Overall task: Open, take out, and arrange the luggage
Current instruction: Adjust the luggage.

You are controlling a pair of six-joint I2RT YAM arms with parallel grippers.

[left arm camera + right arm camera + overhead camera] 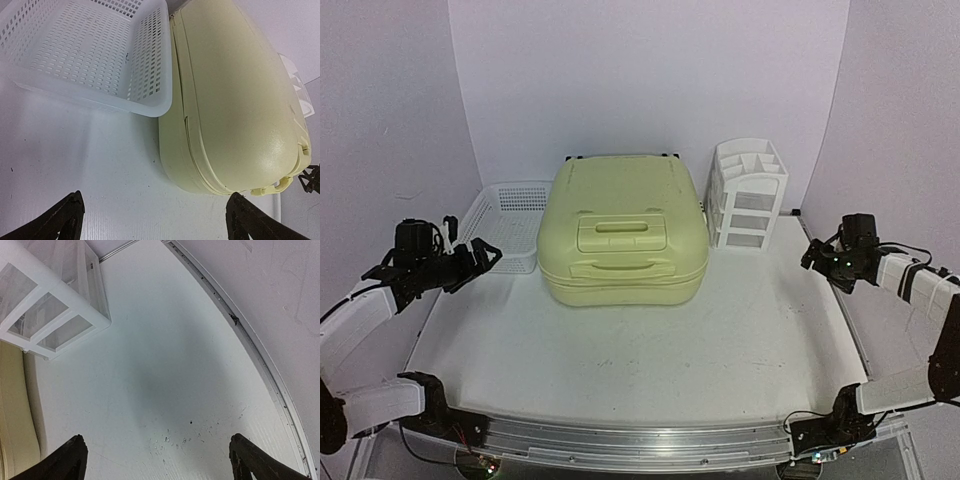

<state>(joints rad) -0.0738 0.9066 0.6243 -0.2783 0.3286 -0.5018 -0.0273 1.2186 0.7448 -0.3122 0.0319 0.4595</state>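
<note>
The luggage (623,228), a large pale yellow-green hard-shell suitcase, lies flat and closed at the back middle of the table, its moulded handles facing the front. In the left wrist view the luggage (235,100) fills the right side. My left gripper (483,254) hangs open to the left of it, near the basket, with nothing between its fingers (60,222). My right gripper (817,254) is open at the far right, apart from the suitcase, over bare table. A strip of the luggage (12,405) shows at the left edge of the right wrist view.
A white mesh basket (510,215) stands against the suitcase's left side, also seen as the basket (85,55) from the left wrist. A white drawer organizer (748,193) stands at its right, and the organizer (50,305) shows in the right wrist view. The table's right rim (260,365) curves nearby.
</note>
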